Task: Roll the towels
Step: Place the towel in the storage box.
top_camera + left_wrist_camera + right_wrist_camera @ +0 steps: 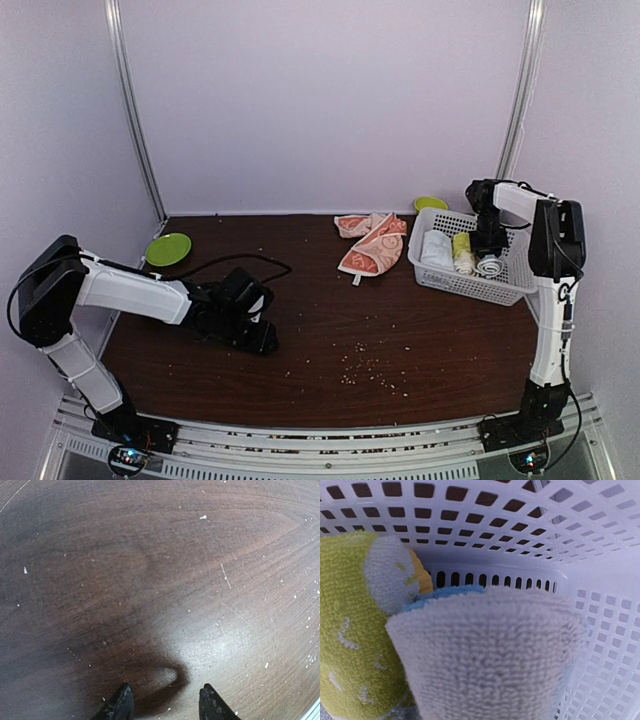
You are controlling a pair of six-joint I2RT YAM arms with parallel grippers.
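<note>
Judging by this, I am halfway: the rolled blue towel (490,267) lies in the basket (468,284) under my right gripper (488,246), whose state I cannot tell. The orange towel (372,245) lies crumpled beside the basket; my left gripper (167,705) stands spread, empty.

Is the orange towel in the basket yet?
No, the orange towel lies unrolled and crumpled on the table, just left of the white basket.
</note>
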